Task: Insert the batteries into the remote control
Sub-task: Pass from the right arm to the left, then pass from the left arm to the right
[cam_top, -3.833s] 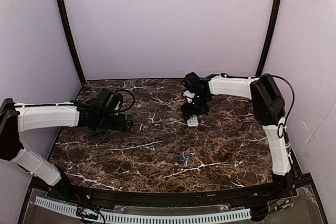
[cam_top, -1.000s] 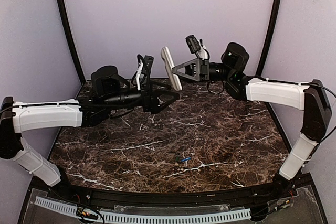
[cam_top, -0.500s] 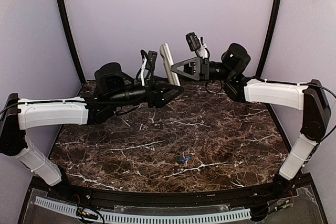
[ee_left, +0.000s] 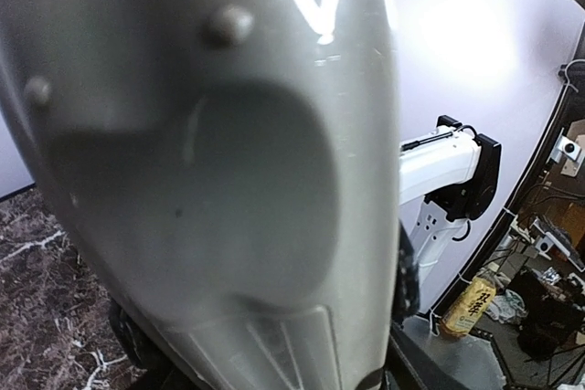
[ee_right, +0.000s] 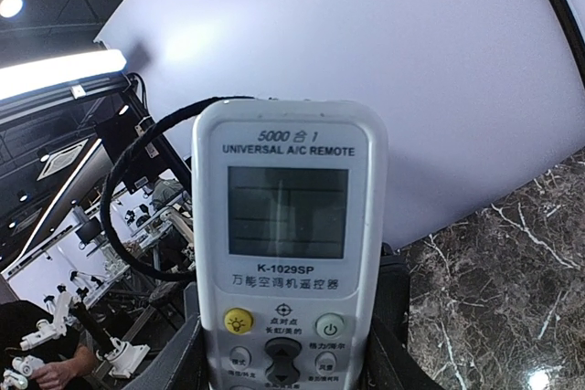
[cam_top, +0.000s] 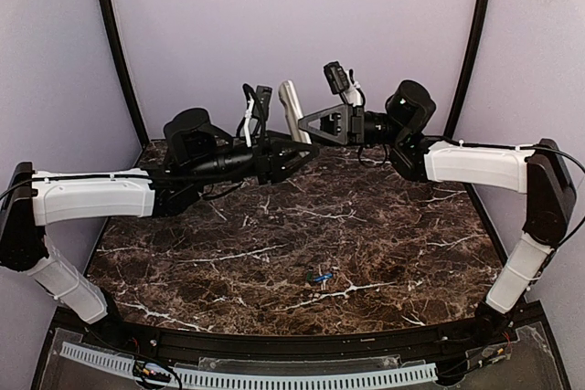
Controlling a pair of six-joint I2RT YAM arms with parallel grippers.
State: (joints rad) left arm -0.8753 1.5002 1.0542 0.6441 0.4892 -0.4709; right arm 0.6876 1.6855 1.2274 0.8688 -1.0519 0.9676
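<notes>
The remote control (cam_top: 291,109) is held up in the air above the back of the table, between both grippers. My right gripper (cam_top: 307,123) is shut on its lower part. The right wrist view shows its white face (ee_right: 288,226) with screen and buttons between my right gripper (ee_right: 283,358). My left gripper (cam_top: 309,147) comes from the left. The remote's grey back (ee_left: 228,180) fills the left wrist view, with my left gripper (ee_left: 274,344) closing around both its edges. One blue battery (cam_top: 320,277) lies on the marble table (cam_top: 384,244) near the front middle. Any other battery is out of view.
A small greenish bit (cam_top: 306,274) lies just left of the battery. Black frame posts (cam_top: 117,52) stand at the back corners, with a purple backdrop behind. The table's front edge has a black rail (cam_top: 274,342).
Both arms have lifted from the table. The right gripper picked the remote up and raised it; the left gripper has moved up and right and closed in on the remote, which now tilts slightly.
</notes>
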